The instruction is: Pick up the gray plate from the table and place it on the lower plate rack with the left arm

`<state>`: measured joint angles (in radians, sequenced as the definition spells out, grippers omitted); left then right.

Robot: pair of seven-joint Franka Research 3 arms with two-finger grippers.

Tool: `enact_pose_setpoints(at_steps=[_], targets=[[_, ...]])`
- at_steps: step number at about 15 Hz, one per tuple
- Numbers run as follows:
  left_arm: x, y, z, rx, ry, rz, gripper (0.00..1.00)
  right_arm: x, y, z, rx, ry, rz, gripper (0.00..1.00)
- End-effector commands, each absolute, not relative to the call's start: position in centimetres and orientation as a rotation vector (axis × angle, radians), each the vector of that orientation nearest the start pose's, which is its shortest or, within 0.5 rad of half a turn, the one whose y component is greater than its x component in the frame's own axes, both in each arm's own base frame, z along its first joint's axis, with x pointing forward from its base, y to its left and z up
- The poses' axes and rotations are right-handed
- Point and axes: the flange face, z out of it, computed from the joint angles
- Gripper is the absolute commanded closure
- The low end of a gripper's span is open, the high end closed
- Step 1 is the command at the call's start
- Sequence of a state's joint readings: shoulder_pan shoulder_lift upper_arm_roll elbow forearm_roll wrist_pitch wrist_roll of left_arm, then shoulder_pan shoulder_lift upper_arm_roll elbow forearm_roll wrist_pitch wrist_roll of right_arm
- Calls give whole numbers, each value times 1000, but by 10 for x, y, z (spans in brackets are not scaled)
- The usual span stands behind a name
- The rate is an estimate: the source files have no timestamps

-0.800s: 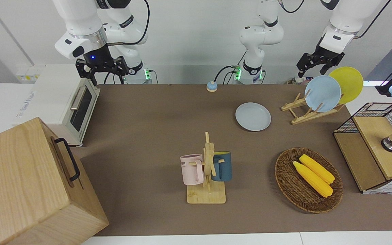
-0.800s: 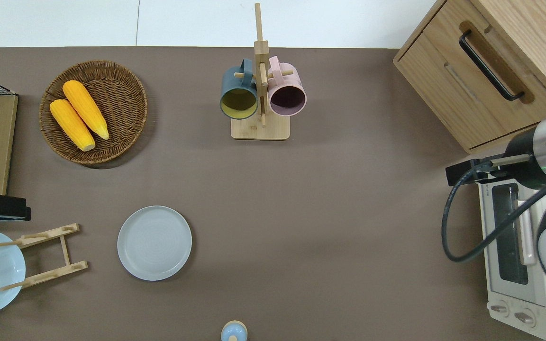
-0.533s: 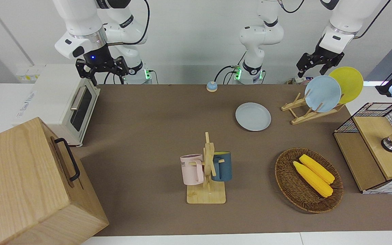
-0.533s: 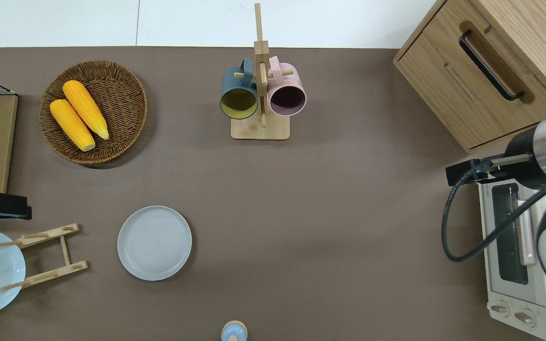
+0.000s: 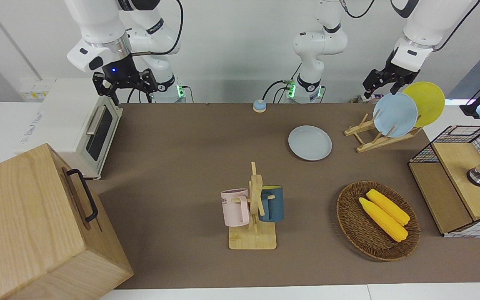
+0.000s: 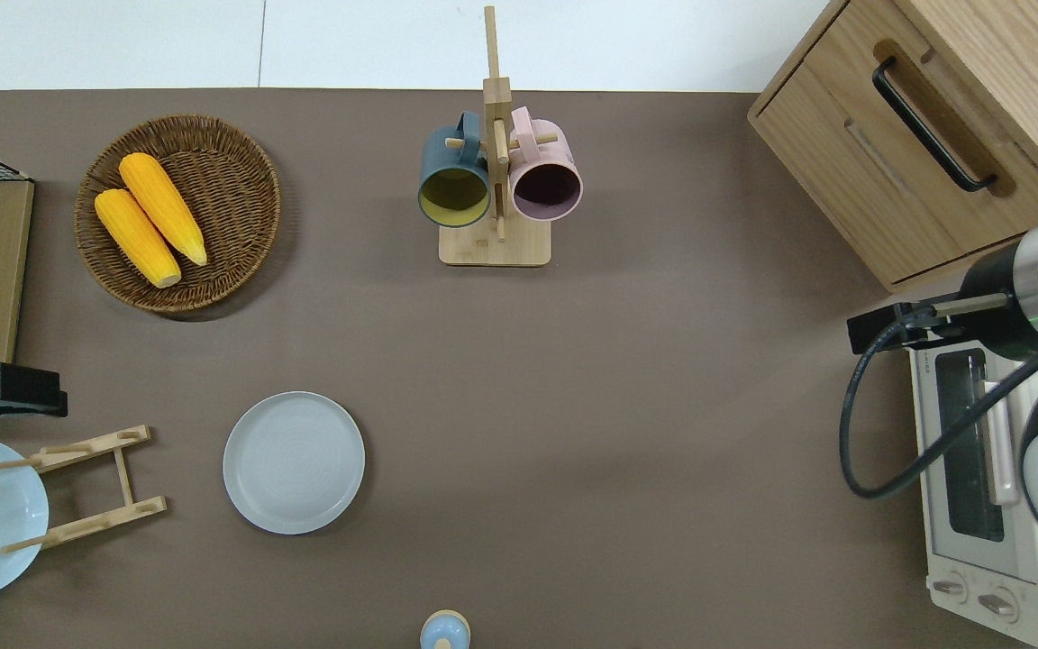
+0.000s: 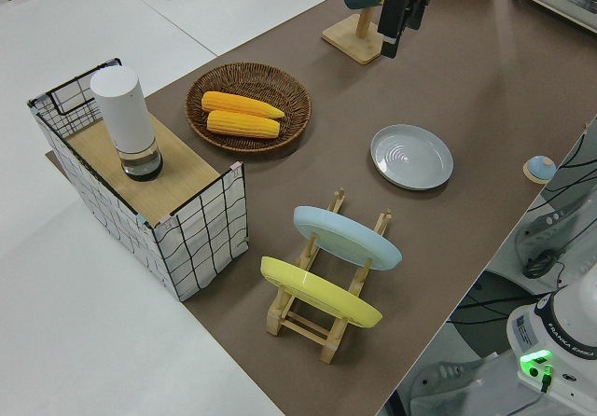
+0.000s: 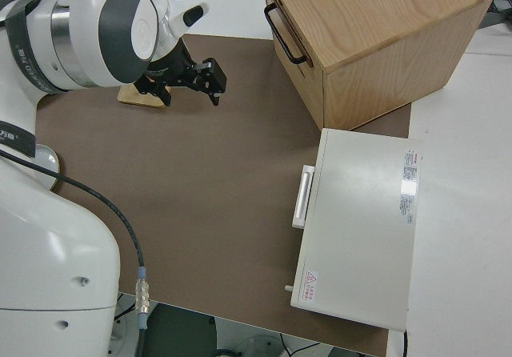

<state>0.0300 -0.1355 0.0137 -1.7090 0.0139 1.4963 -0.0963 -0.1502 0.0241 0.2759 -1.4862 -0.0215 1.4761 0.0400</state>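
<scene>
The gray plate (image 5: 310, 143) lies flat on the table (image 5: 190, 146), beside the lower plate rack (image 5: 379, 137), toward the right arm's end from it. It also shows in the overhead view (image 6: 294, 461) and the left side view (image 7: 411, 156). The rack (image 6: 86, 487) holds a light blue plate (image 5: 395, 114) and a yellow plate (image 5: 425, 103) on edge. My left gripper (image 5: 381, 84) is open and empty in the air, over the table between the rack and the wire shelf box (image 6: 5, 394). The right arm is parked, its gripper (image 5: 125, 85) open.
A wicker basket (image 5: 377, 220) with two corn cobs and a wire shelf box (image 5: 458, 179) with a white jar stand at the left arm's end. A wooden mug stand (image 5: 253, 208) with two cups stands mid-table. A toaster oven (image 5: 86, 133), a wooden cabinet (image 5: 36, 225) and a small bell (image 5: 259, 106) are there too.
My left gripper has barely moved. The gray plate and the right arm have not moved.
</scene>
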Motion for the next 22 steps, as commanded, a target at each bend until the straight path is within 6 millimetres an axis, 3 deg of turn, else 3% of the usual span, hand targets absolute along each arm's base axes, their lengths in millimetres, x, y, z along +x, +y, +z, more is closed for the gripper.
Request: enact_pose_setpoints(at_steps=[1,8,12,18,22], targets=[[500,20,609,-3112,-231,92,11,547,63,647,-3159,-111,57,17],[497,16,554,-3105,-267,36,11,546,64,647,-3159,-111,54,17],[513,13,548,-3091,-331,77,11,547,63,647,-3159,-111,57,17],[513,12,537,-3085,-326,100,13,546,64,647,-3159,-111,54,17],[500,6,503,-3085,-303,78,13,547,64,648,-3159,-111,52,17]])
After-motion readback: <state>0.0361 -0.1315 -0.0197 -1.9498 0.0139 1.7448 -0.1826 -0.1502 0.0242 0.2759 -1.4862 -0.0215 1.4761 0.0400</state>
